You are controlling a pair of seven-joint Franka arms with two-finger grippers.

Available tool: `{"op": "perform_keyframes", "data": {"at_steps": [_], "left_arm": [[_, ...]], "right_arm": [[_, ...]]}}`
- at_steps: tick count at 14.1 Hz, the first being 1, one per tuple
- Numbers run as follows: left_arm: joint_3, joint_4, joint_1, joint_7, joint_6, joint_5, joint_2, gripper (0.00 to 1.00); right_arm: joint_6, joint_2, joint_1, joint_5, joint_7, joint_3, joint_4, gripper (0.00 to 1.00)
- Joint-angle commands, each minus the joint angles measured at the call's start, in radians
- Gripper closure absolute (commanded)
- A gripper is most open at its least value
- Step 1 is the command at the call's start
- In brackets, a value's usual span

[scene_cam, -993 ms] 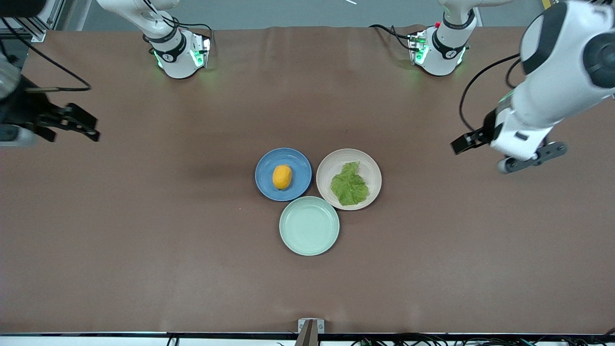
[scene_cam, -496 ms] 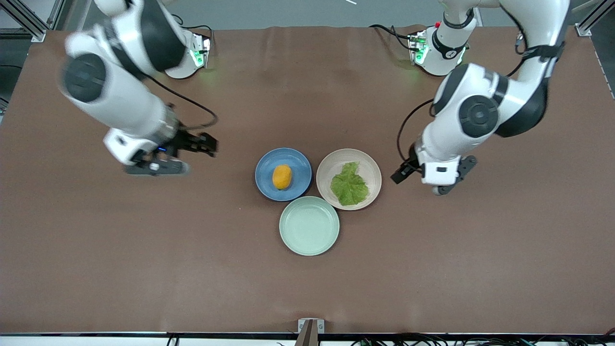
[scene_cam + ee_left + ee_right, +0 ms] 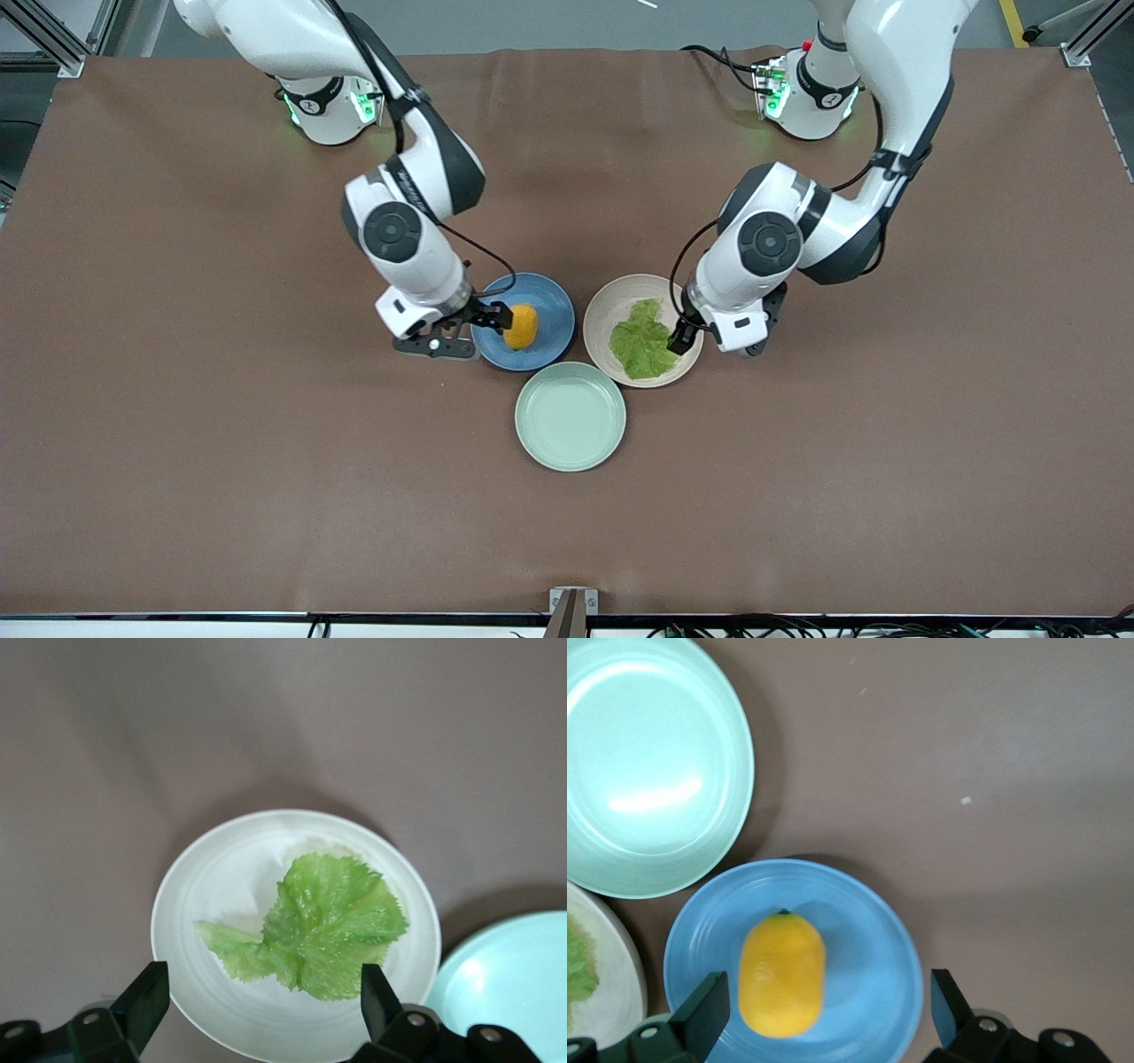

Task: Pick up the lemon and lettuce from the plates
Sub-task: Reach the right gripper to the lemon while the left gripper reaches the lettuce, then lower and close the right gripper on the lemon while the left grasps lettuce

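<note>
Brown matting [image 3: 266,461] is covering the whole table we are working at, and three round shallow plates are sitting close together near its middle. We are seeing the small oval yellow-orange lemon [image 3: 521,326] lying on the blue plate [image 3: 542,297], which is toward the right arm's end of the cluster, and the flat crinkled green lettuce leaf [image 3: 643,341] lying on the beige plate [image 3: 620,297] just beside it, toward the left arm's end. A pale mint-green plate [image 3: 570,416] is sitting nearer the front camera than both, close against their rims. Our right gripper [image 3: 490,317] is hanging over the blue plate's rim right by the lemon, its fingers [image 3: 702,1014] spread wide in the right wrist view, with the lemon [image 3: 782,973] showing between them on the blue plate [image 3: 868,930]; whether a fingertip is touching the fruit we cannot quite tell from the front view. Our left gripper [image 3: 680,337] is hovering over the beige plate at the lettuce's edge, and the left wrist view is showing its fingers [image 3: 146,1001] held apart with the leaf [image 3: 314,926] lying flat between them on the beige plate [image 3: 199,895], nothing pinched. Part of the mint-green plate [image 3: 514,974] is peeking in at that view's edge.
</note>
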Motion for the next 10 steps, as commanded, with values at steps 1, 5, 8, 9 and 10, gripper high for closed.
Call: {"op": "perform_keyframes", "data": {"at_steps": [1, 5, 8, 9, 10], "left_arm": [[0.002, 0.004, -0.032, -0.130, 0.030, 0.025, 0.051, 0.08], [0.001, 0.006, -0.059, -0.347, 0.100, 0.149, 0.132, 0.13], [-0.001, 0.013, -0.058, -0.441, 0.132, 0.200, 0.163, 0.14], [-0.001, 0.019, -0.059, -0.452, 0.134, 0.200, 0.171, 0.14], [0.001, 0.023, -0.059, -0.466, 0.138, 0.200, 0.182, 0.15]], "right_arm": [[0.058, 0.052, 0.039, 0.010, 0.066, -0.011, 0.005, 0.00], [0.093, 0.111, 0.075, 0.011, 0.152, -0.011, 0.022, 0.00], [0.115, 0.141, 0.086, 0.011, 0.153, -0.011, 0.028, 0.00], [0.124, 0.148, 0.089, 0.010, 0.153, -0.011, 0.028, 0.00], [0.130, 0.154, 0.095, 0.010, 0.153, -0.011, 0.028, 0.07]]}}
